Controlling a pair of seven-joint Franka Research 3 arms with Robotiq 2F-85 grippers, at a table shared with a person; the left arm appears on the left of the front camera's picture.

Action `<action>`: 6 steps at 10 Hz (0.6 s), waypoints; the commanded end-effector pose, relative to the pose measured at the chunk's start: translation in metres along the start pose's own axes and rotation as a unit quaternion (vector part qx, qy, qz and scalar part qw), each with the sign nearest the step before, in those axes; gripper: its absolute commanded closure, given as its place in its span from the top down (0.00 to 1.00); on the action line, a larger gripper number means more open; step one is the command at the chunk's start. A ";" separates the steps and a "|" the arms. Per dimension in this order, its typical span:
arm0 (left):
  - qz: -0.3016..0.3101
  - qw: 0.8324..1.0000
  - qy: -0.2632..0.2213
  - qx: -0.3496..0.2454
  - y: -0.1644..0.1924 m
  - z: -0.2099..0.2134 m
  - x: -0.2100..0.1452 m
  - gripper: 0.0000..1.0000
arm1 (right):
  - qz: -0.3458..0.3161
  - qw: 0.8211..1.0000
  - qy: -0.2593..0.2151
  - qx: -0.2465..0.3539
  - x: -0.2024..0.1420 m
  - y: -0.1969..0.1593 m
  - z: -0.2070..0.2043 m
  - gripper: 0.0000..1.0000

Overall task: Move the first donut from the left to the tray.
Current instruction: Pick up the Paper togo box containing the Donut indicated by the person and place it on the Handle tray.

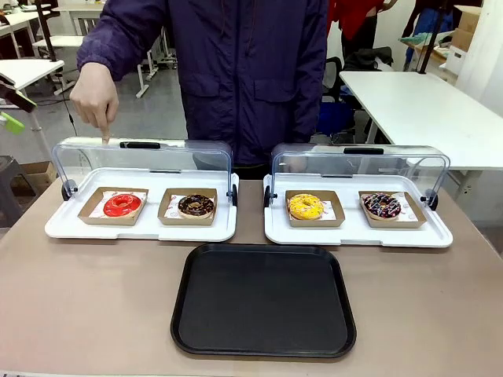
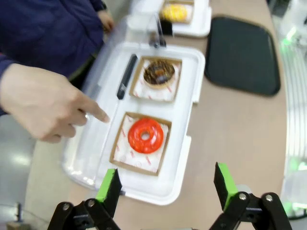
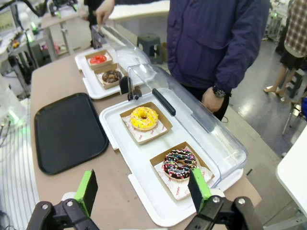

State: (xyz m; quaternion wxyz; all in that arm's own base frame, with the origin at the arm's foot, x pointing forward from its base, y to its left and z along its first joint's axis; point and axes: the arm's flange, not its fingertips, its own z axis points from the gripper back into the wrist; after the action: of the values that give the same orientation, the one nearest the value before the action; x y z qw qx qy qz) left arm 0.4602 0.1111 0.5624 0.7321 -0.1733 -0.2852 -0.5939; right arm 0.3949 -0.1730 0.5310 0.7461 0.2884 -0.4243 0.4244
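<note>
While both claws hang with green-padded fingers spread wide and nothing between them, the black tray [image 1: 263,298] lies bare on the brown table [image 1: 78,298], nearest the robot and at the middle. In the left wrist view the left claw [image 2: 167,184] sits above the table, just short of the left display tray [image 2: 173,167]. The red donut [image 2: 145,135] lies beyond it, in line with the gap between the fingers and a little toward the one at picture left, apart from both. That donut rests on white paper [image 2: 139,160] in a shallow cardboard tray [image 2: 114,148], at the outer end of the display tray, with the chocolate donut [image 2: 159,72] in the next place along. Red print marks the paper, too small to read. The right claw [image 3: 143,187] hovers over the near end of the right display tray [image 3: 144,153], with the sprinkled donut [image 3: 180,164] just beyond its gap and the yellow donut [image 3: 144,118] farther on. From the front, the red donut is leftmost of the four and well apart from the black tray. Behind both display trays the clear lids [image 1: 86,157] stand raised. Farthest off, a person's hand [image 1: 95,94] points an index finger down at the lid behind the red donut.
</note>
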 end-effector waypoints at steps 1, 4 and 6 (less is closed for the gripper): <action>-0.034 0.994 0.105 -0.015 0.000 -0.018 0.011 1.00 | 0.012 1.000 -0.015 0.000 0.000 -0.002 0.000 1.00; -0.070 0.979 0.189 -0.028 -0.015 -0.074 0.013 1.00 | 0.012 1.000 -0.015 0.000 0.000 -0.002 0.000 1.00; -0.083 0.975 0.203 -0.025 -0.020 -0.113 0.005 1.00 | 0.012 1.000 -0.015 0.000 0.000 -0.002 0.000 1.00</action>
State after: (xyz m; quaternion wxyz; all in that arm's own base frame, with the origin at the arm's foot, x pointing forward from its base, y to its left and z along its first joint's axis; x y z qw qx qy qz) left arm 0.4713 0.0404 0.4883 0.7135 -0.0557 -0.1301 -0.6862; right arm 0.3947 -0.1734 0.5309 0.7464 0.2882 -0.4242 0.4240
